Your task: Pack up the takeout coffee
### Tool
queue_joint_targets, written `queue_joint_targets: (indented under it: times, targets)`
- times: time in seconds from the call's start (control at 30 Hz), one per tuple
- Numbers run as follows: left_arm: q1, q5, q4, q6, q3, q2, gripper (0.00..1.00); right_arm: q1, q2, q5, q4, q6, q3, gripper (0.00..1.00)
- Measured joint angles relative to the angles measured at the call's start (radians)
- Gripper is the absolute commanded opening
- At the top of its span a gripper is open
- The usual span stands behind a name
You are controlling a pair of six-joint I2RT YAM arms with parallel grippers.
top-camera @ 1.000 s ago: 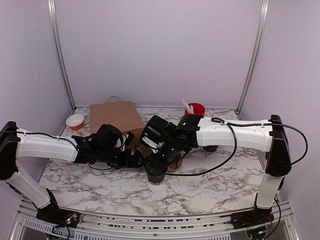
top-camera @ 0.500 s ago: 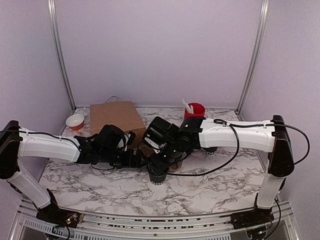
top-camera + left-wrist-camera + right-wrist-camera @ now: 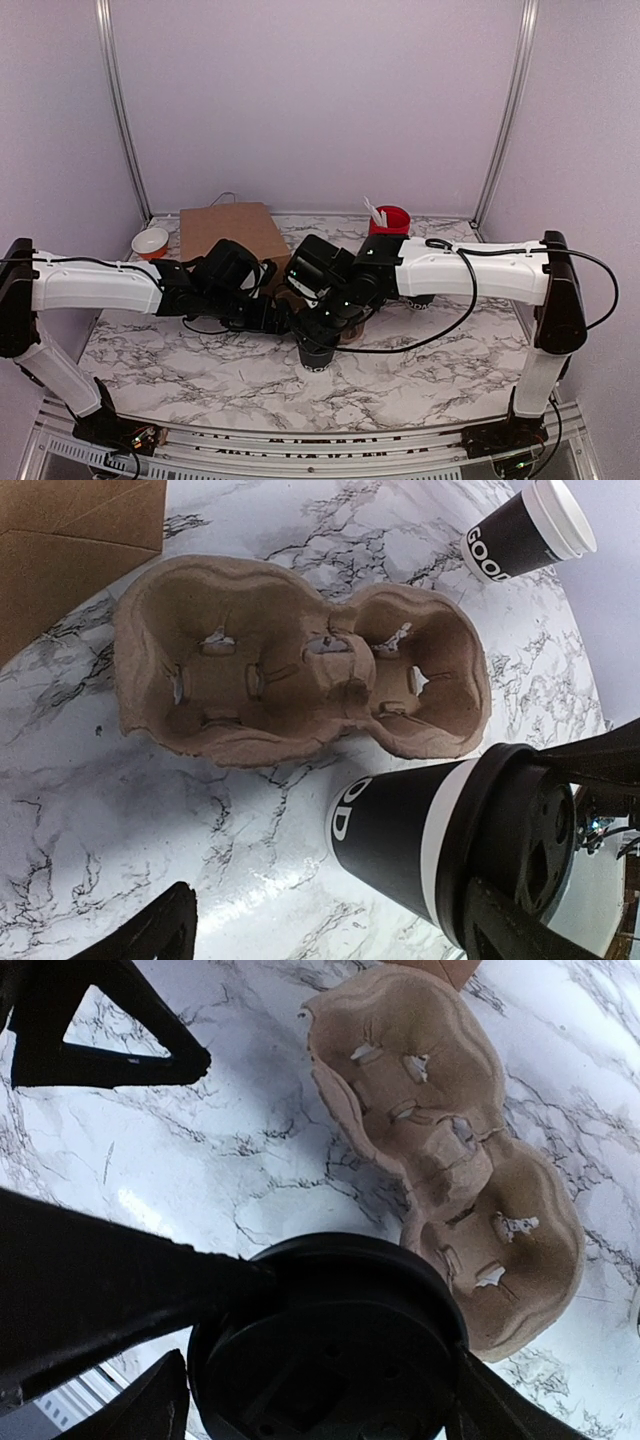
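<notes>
The coffee cup stands on the table toward its front edge, just beside the empty cup carrier and not yet in it, with the left gripper spread wide and empty and the right gripper straddling the lid, though a grip cannot be made out.

**Overhead view:** light is even and diffuse. The arms cast only soft, faint shadows on the counter, and the picture is slightly soft throughout.

**Left wrist view:** the centre is sharp. A white sheen of glare lies on the marble at lower centre, and the dark shapes along the bottom edge are underexposed.

**Right wrist view:** the near fingers and the lid are blurred black masses without detail. A glare patch sits at left centre.
</notes>
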Motion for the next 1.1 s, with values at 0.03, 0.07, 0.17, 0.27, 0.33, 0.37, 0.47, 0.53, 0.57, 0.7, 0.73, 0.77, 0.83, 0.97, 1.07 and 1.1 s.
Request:
queue_joint_targets:
  times: [0.03, 0.07, 0.17, 0.27, 0.33, 0.37, 0.47, 0.53, 0.57, 0.7, 0.73, 0.77, 0.83, 0.97, 1.07, 1.1]
  targets:
    - [-0.003, 0.001, -0.010, 0.004, 0.010, 0.001, 0.93, 0.002, 0.000, 0.001, -0.003, 0.003, 0.000, 0.86]
    - [-0.008, 0.003, -0.016, 0.009, 0.019, 0.002, 0.93, 0.002, 0.000, 0.002, -0.007, 0.004, 0.000, 0.87]
    - [-0.011, 0.005, -0.031, 0.015, 0.038, 0.005, 0.93, 0.002, 0.000, 0.009, -0.014, 0.008, 0.001, 0.88]
    - [-0.014, 0.007, -0.035, 0.022, 0.047, 0.007, 0.93, 0.002, 0.000, 0.014, -0.021, 0.010, 0.005, 0.88]
    - [-0.017, 0.007, -0.037, 0.025, 0.047, 0.007, 0.93, 0.002, 0.000, 0.017, -0.029, 0.011, 0.010, 0.89]
    - [-0.018, 0.007, -0.038, 0.026, 0.047, 0.007, 0.93, 0.002, 0.000, 0.017, -0.029, 0.011, 0.011, 0.89]
    - [-0.019, 0.006, -0.039, 0.026, 0.048, 0.007, 0.93, 0.002, 0.000, 0.017, -0.031, 0.011, 0.016, 0.89]
    - [-0.021, 0.006, -0.040, 0.026, 0.048, 0.007, 0.93, 0.002, 0.000, 0.017, -0.030, 0.011, 0.017, 0.89]
    - [-0.021, 0.006, -0.040, 0.025, 0.048, 0.007, 0.93, 0.002, 0.000, 0.017, -0.031, 0.011, 0.017, 0.89]
    - [-0.021, 0.006, -0.041, 0.025, 0.048, 0.007, 0.93, 0.002, 0.000, 0.017, -0.029, 0.011, 0.017, 0.89]
    - [-0.021, 0.006, -0.041, 0.025, 0.048, 0.007, 0.93, 0.002, 0.000, 0.016, -0.029, 0.012, 0.017, 0.89]
    - [-0.021, 0.006, -0.042, 0.025, 0.048, 0.007, 0.93, 0.002, 0.000, 0.016, -0.029, 0.013, 0.016, 0.89]
    - [-0.021, 0.006, -0.042, 0.025, 0.048, 0.007, 0.93, 0.001, -0.003, 0.015, -0.023, 0.019, 0.013, 0.89]
    - [-0.022, 0.006, -0.049, 0.025, 0.056, 0.007, 0.93, -0.013, -0.039, 0.004, 0.021, 0.035, -0.036, 0.90]
    - [-0.024, 0.008, -0.048, 0.025, 0.065, 0.007, 0.93, -0.026, -0.088, -0.030, 0.079, 0.054, -0.097, 0.90]
    - [-0.024, 0.011, -0.048, 0.025, 0.068, 0.007, 0.93, -0.031, -0.103, -0.041, 0.101, 0.060, -0.114, 0.90]
